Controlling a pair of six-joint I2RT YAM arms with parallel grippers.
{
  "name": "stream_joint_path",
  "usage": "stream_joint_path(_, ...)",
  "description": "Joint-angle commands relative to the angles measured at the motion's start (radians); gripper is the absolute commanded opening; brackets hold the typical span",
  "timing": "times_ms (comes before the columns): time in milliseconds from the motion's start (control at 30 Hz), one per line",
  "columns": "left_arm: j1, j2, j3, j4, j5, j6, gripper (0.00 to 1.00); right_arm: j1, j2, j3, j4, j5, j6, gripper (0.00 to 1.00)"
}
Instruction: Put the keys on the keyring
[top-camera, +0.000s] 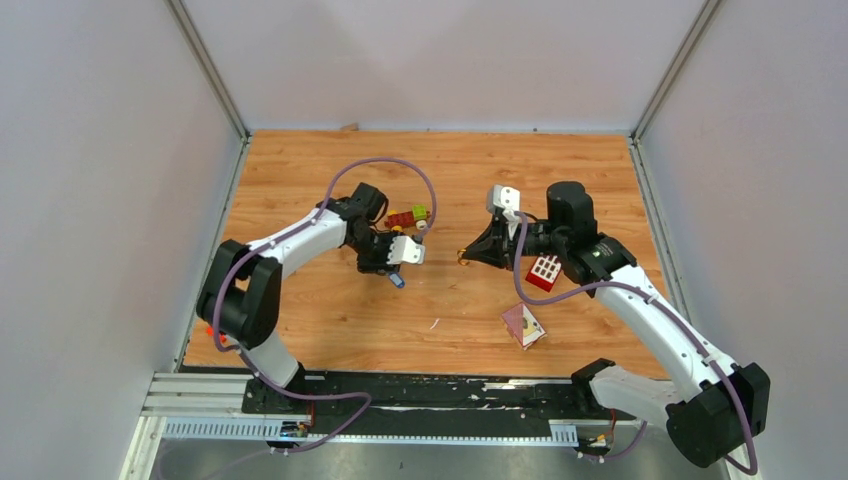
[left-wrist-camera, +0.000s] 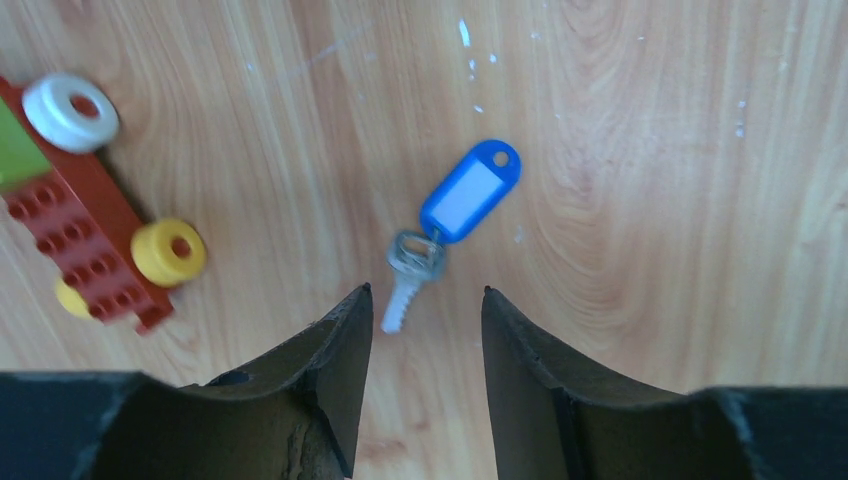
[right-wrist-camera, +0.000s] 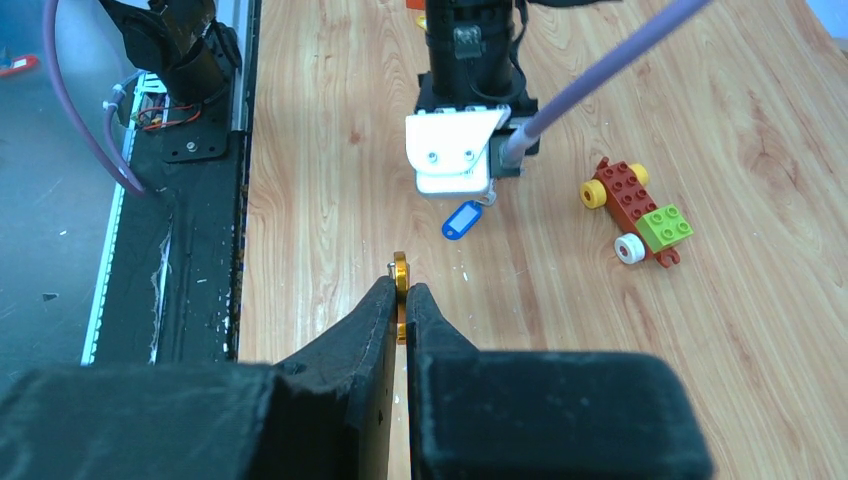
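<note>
A metal key (left-wrist-camera: 408, 285) with a blue plastic tag (left-wrist-camera: 470, 190) lies flat on the wooden table. My left gripper (left-wrist-camera: 426, 293) is open just above it, its fingertips either side of the key's blade, not touching. The key also shows in the top view (top-camera: 398, 281) under my left gripper (top-camera: 388, 268), and in the right wrist view (right-wrist-camera: 461, 220). My right gripper (right-wrist-camera: 402, 290) is shut on the gold keyring (right-wrist-camera: 400, 272) and holds it edge-on above the table. In the top view the keyring (top-camera: 462, 258) sits at the tip of my right gripper (top-camera: 470, 255). The yellow-orange keyring is in view.
A red-and-green toy car (top-camera: 408, 216) stands just behind the left gripper, and shows left of the key in the left wrist view (left-wrist-camera: 80, 220). A red block with white squares (top-camera: 545, 272) lies by the right arm. A small pink card (top-camera: 524, 325) lies near the front.
</note>
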Motion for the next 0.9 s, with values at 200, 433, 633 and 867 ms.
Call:
stream_joint_path(200,-0.046,0.157,0.139,-0.088,-0.072,0.244,0.45,-0.008,0.006,-0.002,0.025,-0.012,-0.043,0.00)
stream_joint_path(433,-0.046,0.182,0.141,-0.096,-0.083,0.260,0.44,-0.013,0.016,-0.001,0.025,-0.015,-0.042,0.00)
stream_joint_path(633,-0.045,0.191,0.141,-0.093,-0.073,0.253,0.37,-0.014,0.018,-0.002,0.027,-0.015,-0.043,0.00)
stream_joint_path(867,-0.046,0.192,0.139,-0.084,-0.055,0.237,0.34,-0.019,0.016,-0.005,0.031,-0.018,-0.040,0.00)
